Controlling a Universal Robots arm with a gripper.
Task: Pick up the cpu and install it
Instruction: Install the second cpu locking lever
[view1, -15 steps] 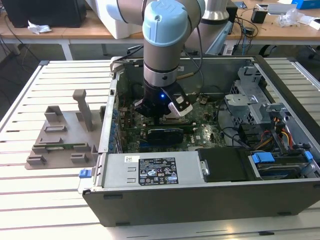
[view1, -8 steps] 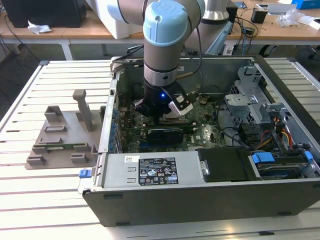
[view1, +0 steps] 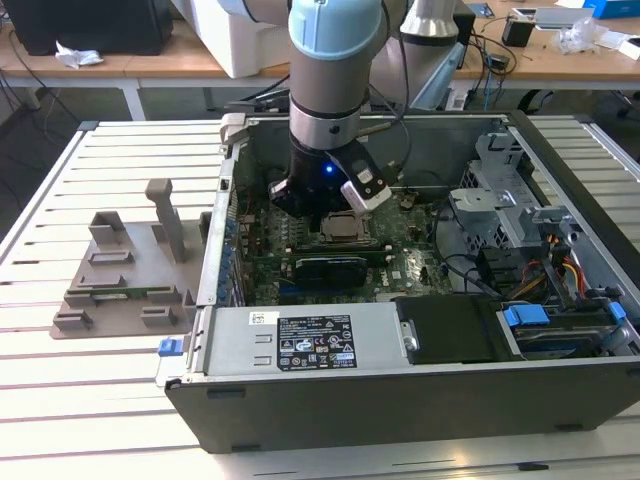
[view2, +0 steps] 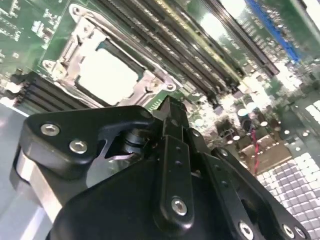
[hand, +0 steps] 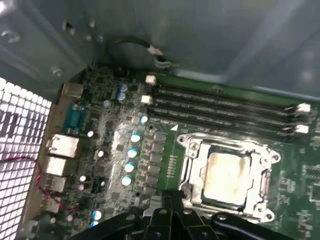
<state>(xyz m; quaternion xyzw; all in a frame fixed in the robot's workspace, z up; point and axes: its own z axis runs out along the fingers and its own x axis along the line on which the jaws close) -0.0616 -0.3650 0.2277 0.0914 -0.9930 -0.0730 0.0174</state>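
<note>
Black gripper (view2: 170, 107), fingers closed together and empty, poised just beside the silvery square cpu (hand: 227, 172) seated in its metal-framed socket (hand: 192, 150).

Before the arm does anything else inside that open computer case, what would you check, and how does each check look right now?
1. Silvery square cpu lies inside the metal socket frame on the green motherboard: ok.
2. Cpu sits flat and fully seated: cannot tell.
3. Black gripper hangs close beside the socket, inside the grey computer case: ok.
4. Gripper holds nothing: the fingers look drawn together with nothing showing between them: ok.
5. Long black memory slots next to the socket are free of the gripper: ok.
6. Socket frame latched over the cpu: cannot tell.
</note>
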